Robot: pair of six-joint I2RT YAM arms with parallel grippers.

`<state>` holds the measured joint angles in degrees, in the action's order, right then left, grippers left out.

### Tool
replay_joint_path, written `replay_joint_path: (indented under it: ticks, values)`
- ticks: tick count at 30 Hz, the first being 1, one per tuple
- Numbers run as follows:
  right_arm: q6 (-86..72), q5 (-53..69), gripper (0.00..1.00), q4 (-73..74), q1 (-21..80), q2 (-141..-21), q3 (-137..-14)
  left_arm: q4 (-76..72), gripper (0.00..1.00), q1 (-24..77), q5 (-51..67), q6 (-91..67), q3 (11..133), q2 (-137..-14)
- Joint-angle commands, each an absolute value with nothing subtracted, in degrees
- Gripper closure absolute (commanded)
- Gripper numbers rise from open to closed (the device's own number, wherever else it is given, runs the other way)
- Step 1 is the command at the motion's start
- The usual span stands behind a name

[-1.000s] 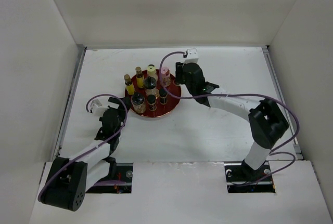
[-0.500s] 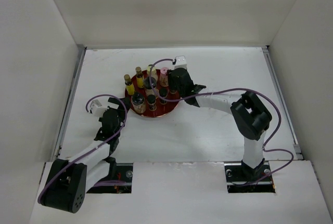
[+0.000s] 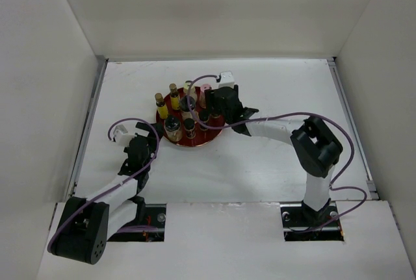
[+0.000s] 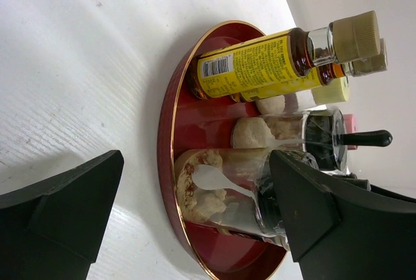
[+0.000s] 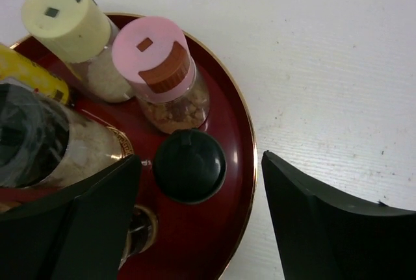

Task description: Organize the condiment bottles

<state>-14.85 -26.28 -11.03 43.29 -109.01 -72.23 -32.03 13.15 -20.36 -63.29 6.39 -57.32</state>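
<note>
The condiment bottles stand together on a round red tray (image 3: 218, 132). In the top view I see slim yellow bottles (image 3: 161, 106), a cream yellow-lidded one (image 3: 188, 88), a pink-lidded one (image 3: 205, 91) and dark-capped ones (image 3: 189, 126). My right gripper (image 3: 211, 112) hovers open over the tray's right side. In the right wrist view it (image 5: 201, 179) straddles a black-capped bottle (image 5: 189, 165) without touching it, beside the pink-lidded bottle (image 5: 159, 65) and the cream-lidded bottle (image 5: 65, 17). My left gripper (image 3: 151, 138) is open and empty at the tray's left edge, facing a spoon jar (image 4: 221, 192) and the yellow bottles (image 4: 260, 65).
The red tray's gold rim (image 5: 251, 163) shows in the right wrist view, and the rim (image 4: 164, 163) also shows in the left wrist view. White walls close the table on the left, back and right. The right arm's purple cable (image 3: 286, 116) arcs over the table.
My right arm has moved lower over the tray's right side, above the bottles. The left arm has not moved.
</note>
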Motion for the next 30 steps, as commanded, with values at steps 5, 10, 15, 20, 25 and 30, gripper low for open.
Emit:
replay_joint_path:
  ticks: [5, 10, 15, 20, 25, 30]
  values:
    - [-14.9, -26.7, 0.09, -17.0, 45.7, -95.8, -68.0, -32.9, 0.0, 11.5, -20.5, -61.6, 8.9, -58.6]
    - [-14.4, -33.0, 0.0, -20.0, 46.0, -85.9, -60.5, -31.7, 0.0, 10.7, -18.9, -60.1, 10.2, -59.9]
    - [-14.1, -39.3, 0.0, -20.4, 44.3, -78.8, -52.5, -23.8, 0.0, 9.5, -16.3, -57.5, 13.2, -54.1]
    - [-19.2, -44.0, 0.0, -24.3, 42.4, -76.4, -43.1, -15.8, 0.0, 8.9, -17.5, -54.5, 16.4, -46.9]
    - [-21.0, -49.0, 0.0, -30.0, 43.1, -77.3, -38.2, -2.4, 0.0, 8.7, -21.0, -51.0, 23.3, -43.4]
    - [-22.0, -50.9, 0.0, -34.3, 43.1, -78.0, -35.2, 8.1, 0.0, 8.6, -24.3, -51.9, 28.1, -44.9]
